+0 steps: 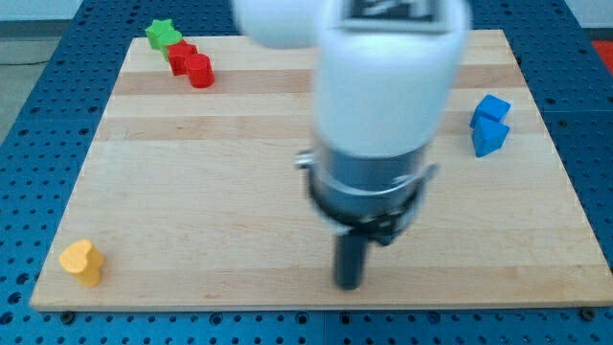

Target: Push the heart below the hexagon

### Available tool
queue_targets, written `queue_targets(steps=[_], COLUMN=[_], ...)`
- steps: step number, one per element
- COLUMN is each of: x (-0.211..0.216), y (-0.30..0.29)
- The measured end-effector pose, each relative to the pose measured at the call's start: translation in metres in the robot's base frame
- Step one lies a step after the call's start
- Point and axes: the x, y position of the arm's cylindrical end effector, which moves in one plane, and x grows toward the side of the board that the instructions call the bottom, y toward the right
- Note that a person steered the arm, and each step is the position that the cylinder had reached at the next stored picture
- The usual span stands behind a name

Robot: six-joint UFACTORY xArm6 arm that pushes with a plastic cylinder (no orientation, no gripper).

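Note:
A yellow heart (81,262) lies near the board's bottom left corner. Two red blocks touch each other at the top left: one (181,55) next to a green star (163,34), the other (199,70) just below and right of it. I cannot make out their shapes, so I cannot tell which is the hexagon. My tip (350,286) rests on the board at the bottom centre, far to the right of the heart and touching no block.
Two blue blocks sit together at the right edge, a cube (492,107) above a second blue block (488,140). The arm's white and grey body (378,115) hides the board's top centre. The wooden board (192,192) ends close below my tip.

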Motion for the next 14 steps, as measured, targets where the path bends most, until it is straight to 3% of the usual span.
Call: queue_targets(steps=[1, 3, 7, 8, 12, 14], x=[0.01, 0.011, 0.009, 0.003, -0.041, -0.062], y=[-0.058, -0.075, -0.289, -0.305, -0.176, -0.211])
